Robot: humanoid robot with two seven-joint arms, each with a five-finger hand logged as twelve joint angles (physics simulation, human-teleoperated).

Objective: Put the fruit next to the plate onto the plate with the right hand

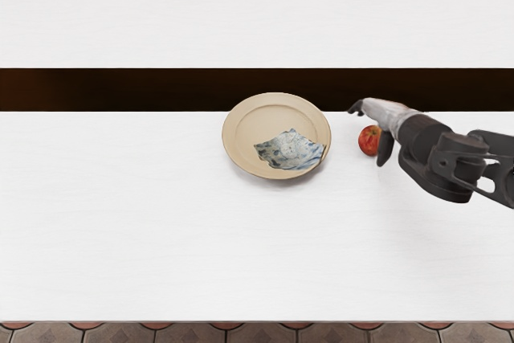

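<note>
"Red fruit (pixel 369 140), is it on the plate yet?"

"No. It sits on the white table (pixel 161 214), just to the right of the tan plate (pixel 255 122) and apart from its rim. As I judge it, nothing of the task is done: the grasp, the lift and the carry leftward are all left."

"And your hand?"

"My right hand (pixel 384 118) is at the fruit, over its far and right side. The fingers (pixel 357 108) reach leftward beyond it, loosely spread, and the thumb (pixel 385 150) hangs down just beside its right flank. I have hold of nothing, and I cannot tell whether the thumb touches the skin."

"Is the plate free?"

"Not wholly. A blue-and-white patterned piece (pixel 289 150) lies on its near right part, so I judge the bare far left part the safer spot."
</note>
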